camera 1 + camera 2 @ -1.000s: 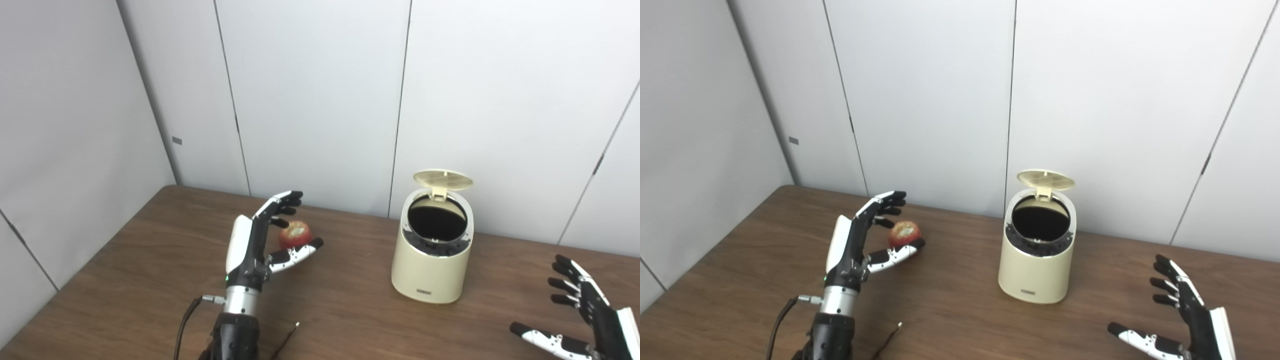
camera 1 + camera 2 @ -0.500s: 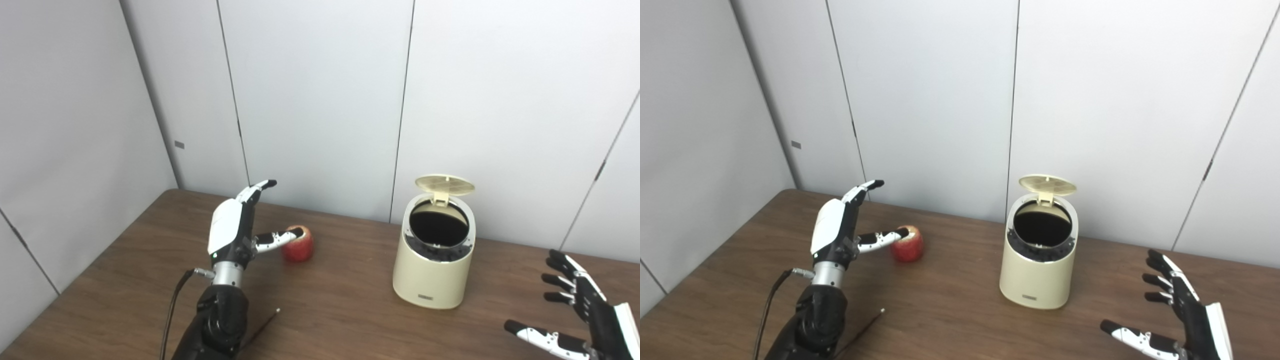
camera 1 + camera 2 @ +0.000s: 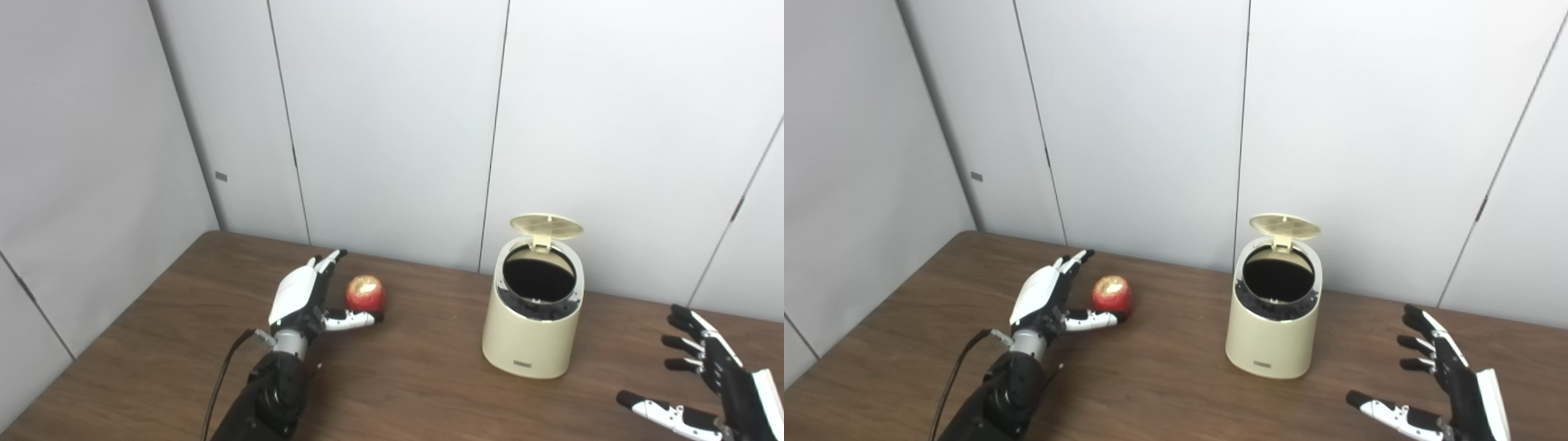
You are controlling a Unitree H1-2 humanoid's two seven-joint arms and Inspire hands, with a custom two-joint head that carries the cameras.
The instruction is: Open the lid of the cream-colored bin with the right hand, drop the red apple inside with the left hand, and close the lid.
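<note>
A: Robot hand, left (image 3: 303, 300): low over the worktop (image 3: 416, 380), spread wide, holding nothing. Fingers (image 3: 327, 262) reach past the far left side of the red apple (image 3: 365, 294); the thumb (image 3: 352, 320) lies along its near side. Whether either touches the fruit, I cannot tell.

B: And the reason for that pose?

A: Judged: it brackets the apple ahead of a closing grasp. Fingers behind and thumb in front would pinch a round thing across its width, so it cannot roll away.

B: Apple, location?

A: On the worktop, pale top upward, just beside the left palm, well apart from the cream-colored bin (image 3: 531, 334).

B: Bin, condition?

A: Upright on the worktop, right of centre. Lid (image 3: 546, 226) raised on its rear hinge, dark mouth fully exposed. The opening step looks done; the mouth faces up so a drop from above should go in.

B: Robot hand, right?

A: Robot hand, right (image 3: 1448, 386): near the lower right corner, fingers spread apart, holding nothing, well clear of the bin. Judged: parked there to leave the path from apple to bin free, and near enough to reach the lid later.

B: Outstanding items?

A: Grasp, carry, drop, close lid. Main risk: the apple slipping sideways as the fingers close.
</note>
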